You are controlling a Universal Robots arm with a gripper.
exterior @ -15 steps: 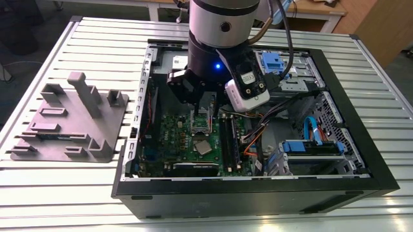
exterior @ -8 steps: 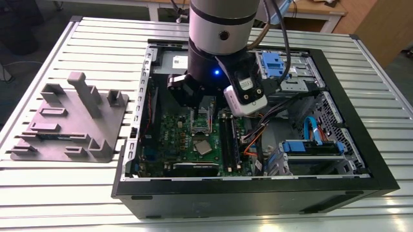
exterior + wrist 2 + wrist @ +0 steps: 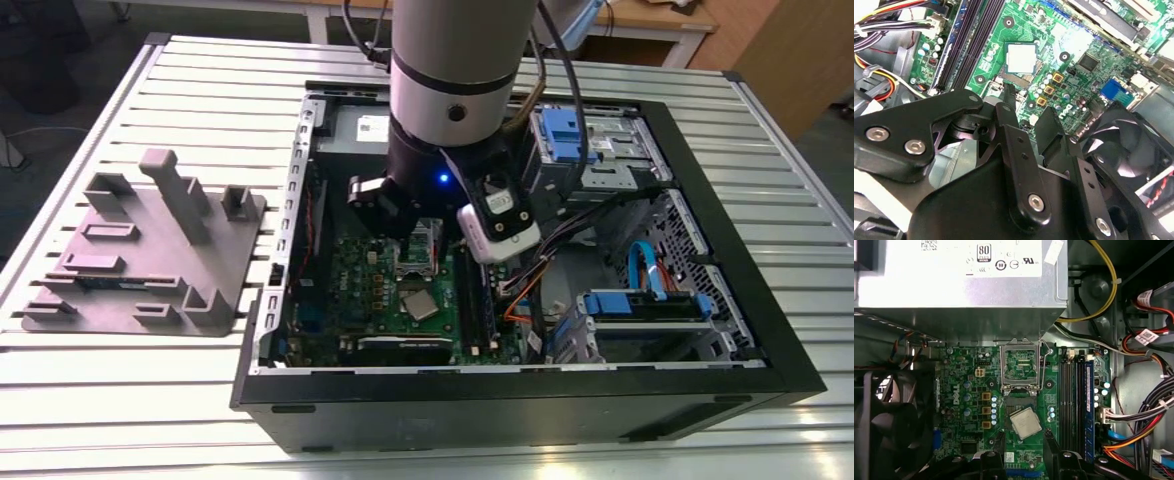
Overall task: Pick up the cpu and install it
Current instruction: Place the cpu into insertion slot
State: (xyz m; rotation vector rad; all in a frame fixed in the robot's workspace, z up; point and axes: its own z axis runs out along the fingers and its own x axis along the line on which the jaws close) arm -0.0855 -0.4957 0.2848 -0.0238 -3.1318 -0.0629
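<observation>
Exterior view: a slatted metal table (image 3: 200, 90) carries an open black computer case (image 3: 534, 410) lying on its side, and the silver and black arm (image 3: 454, 60) reaches straight down into it from above. A grey plastic tray (image 3: 147, 260) with upright posts and shallow pockets rests on the table toward the exterior view's left, well apart from the arm and just beside the case. Inside the case the green motherboard (image 3: 354, 275) lies flat, with blue drive brackets (image 3: 627, 300) and bundled cables toward the exterior view's right. The first wrist view looks down on the silver power supply (image 3: 964, 290), a black fan (image 3: 884, 425), the dark memory slots (image 3: 1074, 405) and the loose cables (image 3: 1149, 415). Near the middle of the board the socket's metal latch frame (image 3: 1021, 365) stands flipped open. The cpu (image 3: 1025, 423) lies on the board right at the socket, its silver top up, turned slightly askew to the board's lines; whether it is fully seated cannot be told. The tool (image 3: 1026, 102) hangs just above the board with its two black fingers (image 3: 1009, 130) spread apart, nothing between them and no contact with the chip. The first wrist view has the two fingertips toward its bottom edge, not yet around the cpu.
</observation>
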